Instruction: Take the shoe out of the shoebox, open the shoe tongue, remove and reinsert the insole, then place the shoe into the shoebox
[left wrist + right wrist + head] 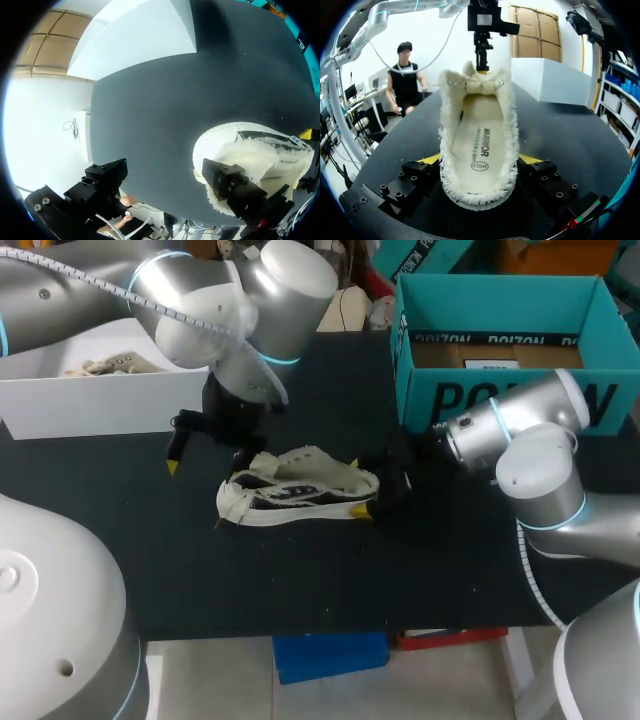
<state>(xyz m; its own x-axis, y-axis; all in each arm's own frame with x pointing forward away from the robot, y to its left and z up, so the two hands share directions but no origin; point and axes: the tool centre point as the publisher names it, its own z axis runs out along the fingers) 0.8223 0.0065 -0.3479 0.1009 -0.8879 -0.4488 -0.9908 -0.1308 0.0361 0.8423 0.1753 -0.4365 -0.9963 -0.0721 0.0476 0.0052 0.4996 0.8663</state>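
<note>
Your right gripper [480, 161] clamps the heel of the shoe [300, 488], which lies on the table [300, 580], outside the shoebox [470, 400]. Its insole [481, 145] bears dark print, and the shoebox has large lettering. Your left gripper [210, 455] hangs open over the shoe's front.

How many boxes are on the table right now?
2: a teal box at the far right of the table, and a white box at its far left. Others may be hidden.

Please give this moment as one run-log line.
cream fleece-lined shoe: on black table, outside teal shoebox | right fingers: clamp heel | left fingers: open, at tongue | insole: inside
</note>
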